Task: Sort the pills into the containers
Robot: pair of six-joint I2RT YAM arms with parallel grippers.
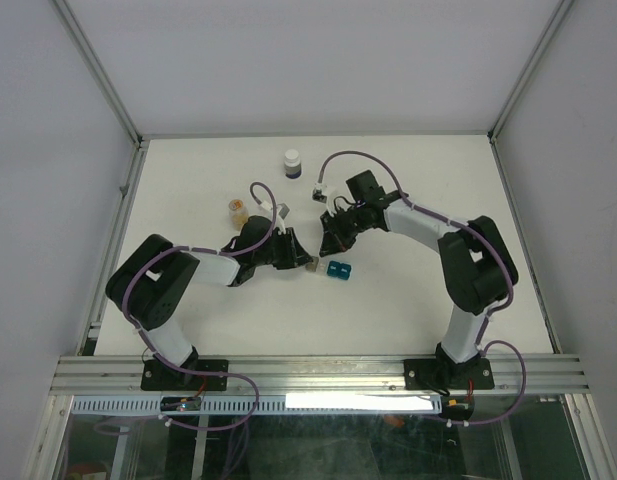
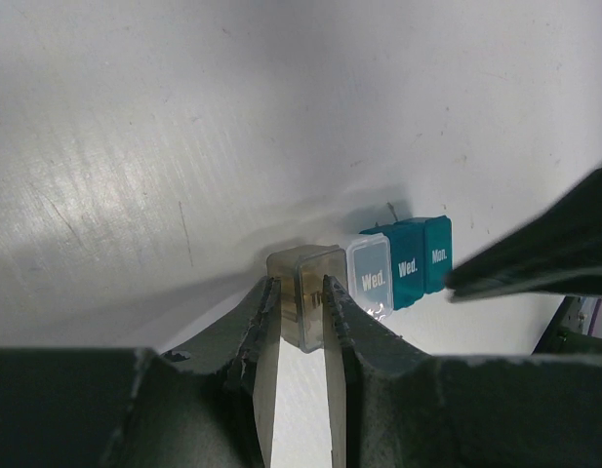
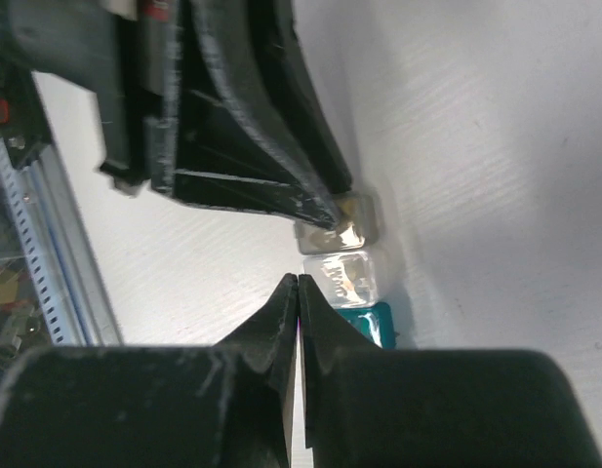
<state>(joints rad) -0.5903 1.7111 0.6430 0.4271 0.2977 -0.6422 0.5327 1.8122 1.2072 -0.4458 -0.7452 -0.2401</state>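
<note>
My left gripper is shut on the grey-brown container, a small square cup standing on the table. Touching its right side is a clear "Wed." compartment, with the teal-blue container, marked "Wed." and "Mon.", beyond it. My right gripper is shut with nothing in it, its tips just beside the clear compartment and the teal container. From above, both grippers meet over the two containers. The pills show as an orange-tan mass in a clear vial standing behind the left arm.
A white-capped dark bottle stands at the back centre. Two small pale pieces are mounted on the grippers. The table's raised frame runs along the left and right sides.
</note>
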